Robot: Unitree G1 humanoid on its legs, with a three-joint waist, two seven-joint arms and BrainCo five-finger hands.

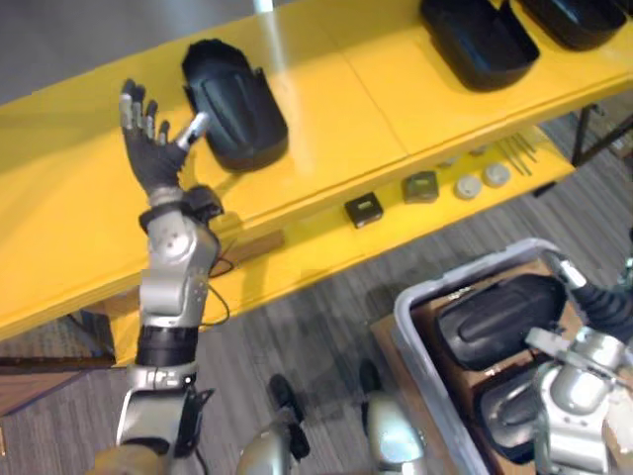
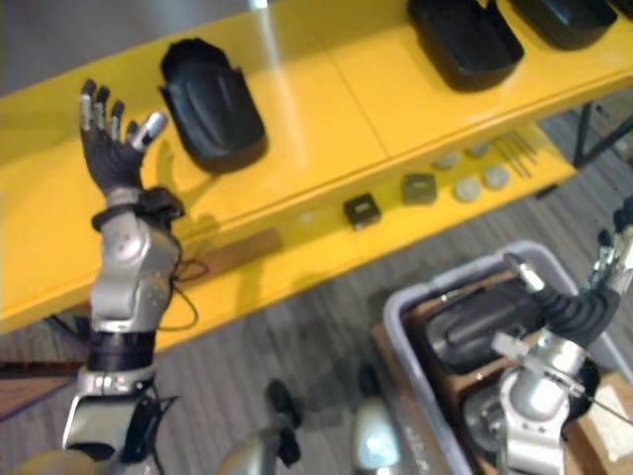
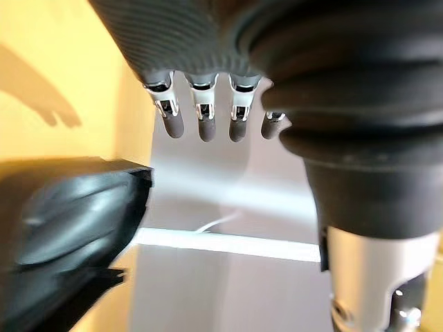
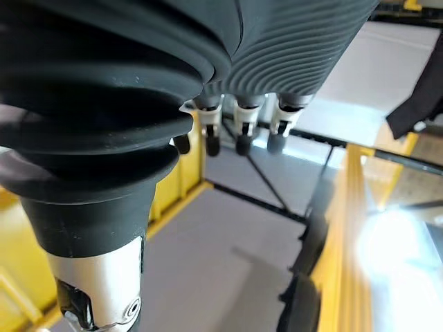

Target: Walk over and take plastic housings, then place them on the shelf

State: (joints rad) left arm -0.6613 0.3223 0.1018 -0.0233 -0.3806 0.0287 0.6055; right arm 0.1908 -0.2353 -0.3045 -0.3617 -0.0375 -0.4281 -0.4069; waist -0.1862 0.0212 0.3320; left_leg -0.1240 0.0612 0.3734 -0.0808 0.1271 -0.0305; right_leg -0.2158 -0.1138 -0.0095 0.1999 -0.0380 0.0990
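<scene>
Silver-grey arms (image 1: 176,267) — left hand (image 1: 153,153) and right hand (image 4: 291,48) dark-ribbed, silver fingers (image 3: 205,124) dark-tipped.

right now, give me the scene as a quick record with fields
left hand: open, raised over the top shelf, beside a black housing; contact unclear
right hand: open, holding nothing, over the bin
top shelf: three housings in all, two more toward its right end
lower shelf: small parts
bin: at least two housings inside
</scene>
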